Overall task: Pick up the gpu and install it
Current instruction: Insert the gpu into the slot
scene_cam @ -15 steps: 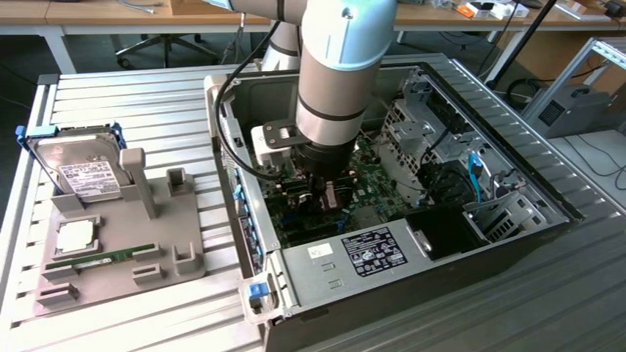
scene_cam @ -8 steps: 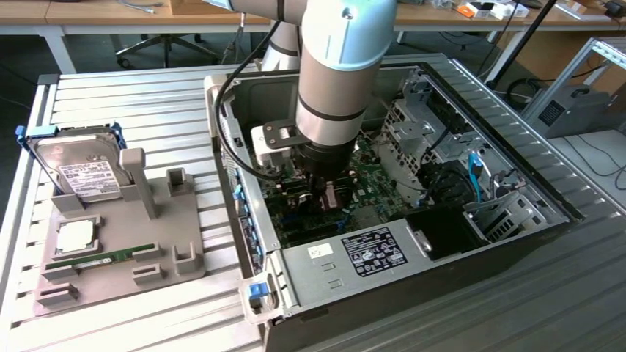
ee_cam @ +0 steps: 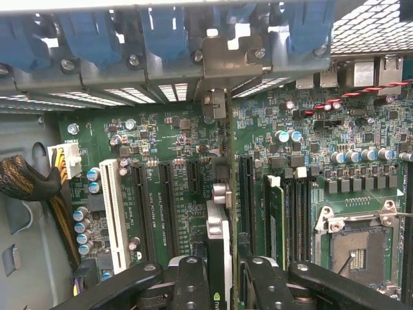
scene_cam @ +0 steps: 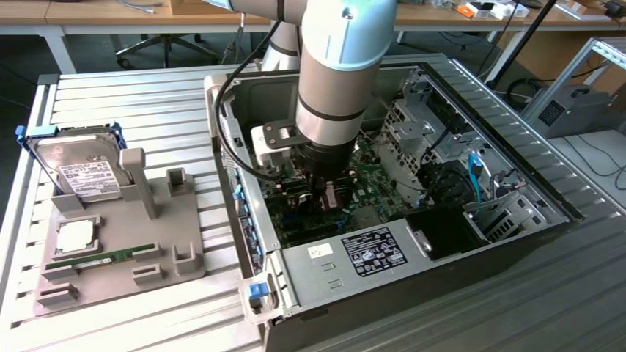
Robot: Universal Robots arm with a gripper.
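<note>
The gpu stands edge-on above the green motherboard, between two long black slots. Its silvery bracket lies against the case's rear slot wall, among the blue clips. My gripper is shut on the card's upper edge, with a black finger on either side. In the exterior view the arm reaches straight down into the open computer case; the gripper holds the brownish gpu low over the board. I cannot tell whether the card is seated in a slot.
A grey stand at the exterior view's left carries a hard drive, a processor chip and a green memory stick. Inside the case are a white slot, the processor socket and braided cables.
</note>
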